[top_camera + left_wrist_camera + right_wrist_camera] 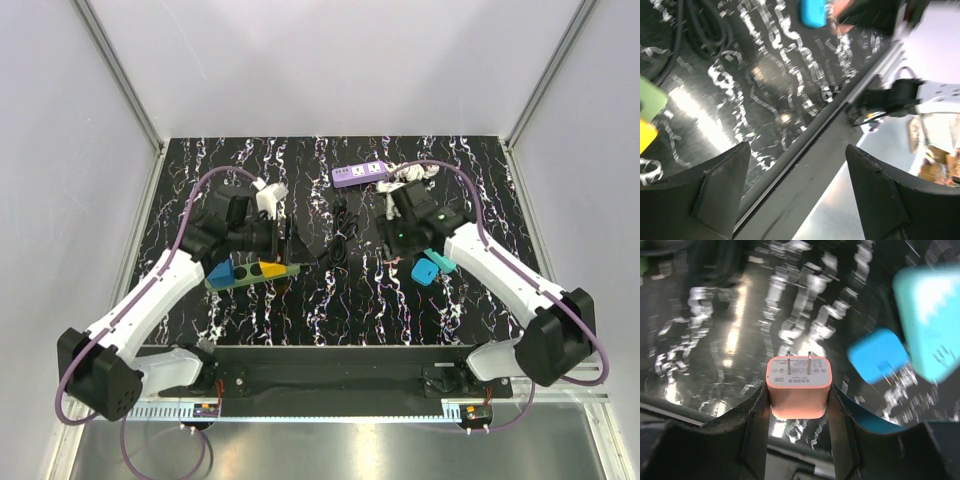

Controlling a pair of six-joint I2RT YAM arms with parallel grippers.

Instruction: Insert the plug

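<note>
My right gripper is shut on a pink two-prong plug adapter, prongs pointing away from the wrist, held just above the black marbled table. In the top view the right gripper sits right of centre. A purple power strip lies at the back. A green power strip with blue and yellow plugs in it lies at the left; its end shows in the left wrist view. My left gripper hovers off the right end of the green strip, open and empty.
A loose blue plug and a teal plug lie beside the right gripper; both show in the right wrist view, blue and teal. A black cable coils mid-table. White cord bunches beside the purple strip.
</note>
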